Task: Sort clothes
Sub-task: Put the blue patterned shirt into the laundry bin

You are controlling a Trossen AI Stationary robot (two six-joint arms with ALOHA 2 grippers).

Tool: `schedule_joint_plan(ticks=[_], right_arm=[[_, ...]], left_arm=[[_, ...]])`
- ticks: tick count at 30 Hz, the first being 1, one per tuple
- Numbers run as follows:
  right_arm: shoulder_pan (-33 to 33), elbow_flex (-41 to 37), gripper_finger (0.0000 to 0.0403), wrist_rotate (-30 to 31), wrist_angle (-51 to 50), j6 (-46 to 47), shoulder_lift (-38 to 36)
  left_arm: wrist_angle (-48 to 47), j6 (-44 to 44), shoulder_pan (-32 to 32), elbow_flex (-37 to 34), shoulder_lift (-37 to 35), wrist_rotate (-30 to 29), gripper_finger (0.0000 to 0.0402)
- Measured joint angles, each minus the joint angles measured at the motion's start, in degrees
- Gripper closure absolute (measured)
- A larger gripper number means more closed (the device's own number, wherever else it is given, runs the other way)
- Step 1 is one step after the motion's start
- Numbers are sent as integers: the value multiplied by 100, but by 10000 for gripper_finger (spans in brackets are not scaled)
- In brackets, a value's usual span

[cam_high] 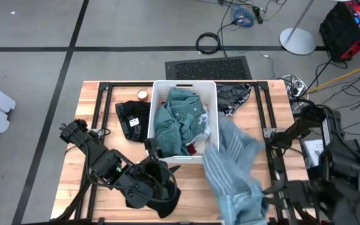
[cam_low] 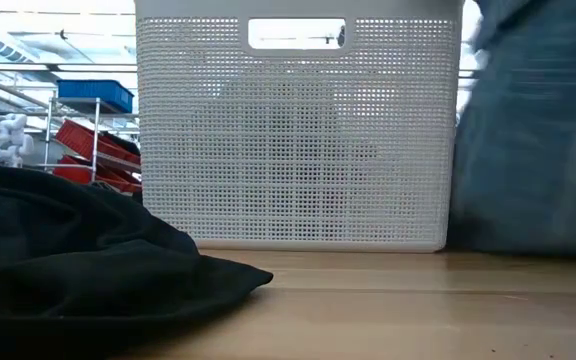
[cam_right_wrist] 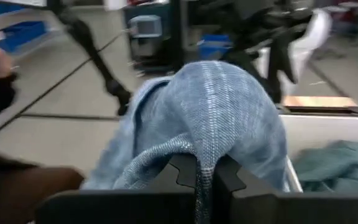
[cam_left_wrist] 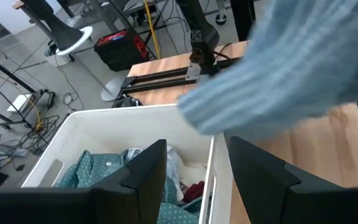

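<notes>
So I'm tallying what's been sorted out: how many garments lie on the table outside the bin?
3: a black one left of the bin, another black one near the left arm, a dark grey one right of it. Others may be hidden.

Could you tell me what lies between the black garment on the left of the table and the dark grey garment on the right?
In the high view, the white bin holding a teal garment sits between the black garment and the dark grey garment.
</notes>
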Motion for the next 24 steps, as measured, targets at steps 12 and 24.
schedule_joint_plan(ticks=[12, 24], right_arm=[[-72, -1132, 402, -1198, -3286, 5533, 356], [-510, -3083, 402, -3361, -3523, 6679, -264]], left_arm=[[132, 7, -34, 0, 0, 20, 217], [198, 9, 33, 0, 0, 17, 217]])
